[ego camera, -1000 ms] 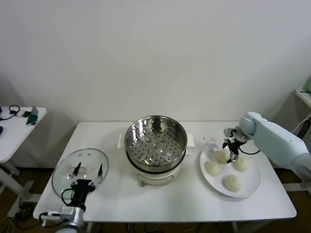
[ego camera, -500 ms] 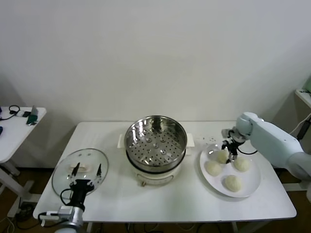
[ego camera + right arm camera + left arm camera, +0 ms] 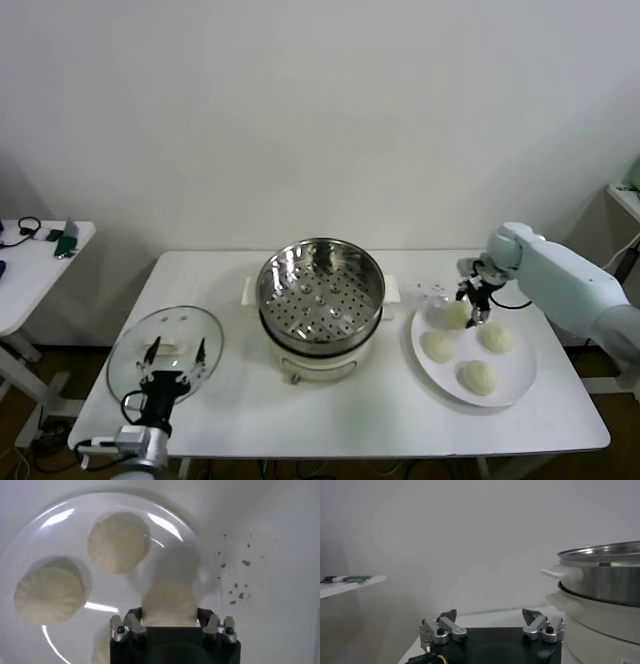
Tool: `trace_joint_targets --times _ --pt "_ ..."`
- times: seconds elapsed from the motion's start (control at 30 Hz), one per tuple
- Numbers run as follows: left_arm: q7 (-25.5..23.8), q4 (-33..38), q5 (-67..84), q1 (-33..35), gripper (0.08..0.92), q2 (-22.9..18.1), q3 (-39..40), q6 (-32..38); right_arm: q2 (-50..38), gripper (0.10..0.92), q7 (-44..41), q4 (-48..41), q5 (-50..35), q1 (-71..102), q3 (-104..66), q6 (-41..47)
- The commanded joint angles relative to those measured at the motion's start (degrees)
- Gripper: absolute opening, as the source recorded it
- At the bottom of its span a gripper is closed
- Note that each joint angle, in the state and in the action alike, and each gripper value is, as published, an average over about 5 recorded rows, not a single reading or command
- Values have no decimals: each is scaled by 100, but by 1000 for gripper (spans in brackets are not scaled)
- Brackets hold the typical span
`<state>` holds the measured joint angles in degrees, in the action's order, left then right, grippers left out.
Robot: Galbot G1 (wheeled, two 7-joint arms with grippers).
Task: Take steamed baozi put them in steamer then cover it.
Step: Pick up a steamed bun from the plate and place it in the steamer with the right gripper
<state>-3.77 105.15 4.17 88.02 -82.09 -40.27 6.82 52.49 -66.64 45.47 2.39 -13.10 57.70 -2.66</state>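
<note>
The steamer (image 3: 321,290) stands at mid-table, shiny and uncovered, with nothing in it; it also shows in the left wrist view (image 3: 605,575). My right gripper (image 3: 473,305) is shut on one cream-white baozi (image 3: 457,314) and holds it just above the far left part of the white plate (image 3: 520,385). The right wrist view shows this baozi (image 3: 169,605) between my right gripper's (image 3: 169,620) fingers. Three more baozi lie on the plate (image 3: 438,346) (image 3: 497,337) (image 3: 478,376). My left gripper (image 3: 175,352) is open and empty over the front left of the table.
The round glass lid (image 3: 135,350) with a white handle lies flat at the front left, under my left gripper. A small side table (image 3: 30,265) stands beyond the left edge. Crumbs dot the table beside the plate (image 3: 235,575).
My right gripper has closed on the far left baozi and raised it slightly off the plate. The left arm has barely moved.
</note>
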Motion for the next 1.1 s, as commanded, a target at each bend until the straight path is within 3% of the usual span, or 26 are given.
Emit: trace_joint_targets --times 0.03,0.2,0.5,0.8,1.1 --pt "4 42 31 58 823 35 0 -25 -43 720 -13 398 -540 -1066 937 -198" --pt "101 114 89 140 823 79 69 -90 166 721 -127 910 -997 -2437 2075 -584" --pt "190 290 176 167 823 86 203 -243 963 722 -192 1579 -809 -3605 2648 -1362" --pt "191 333 174 224 823 88 292 -280 1749 727 -179 2371 64 -3233 2274 -1678" --pt "205 433 236 310 823 253 296 -297 2673 722 -69 1651 1391 -2145 1686 -2234"
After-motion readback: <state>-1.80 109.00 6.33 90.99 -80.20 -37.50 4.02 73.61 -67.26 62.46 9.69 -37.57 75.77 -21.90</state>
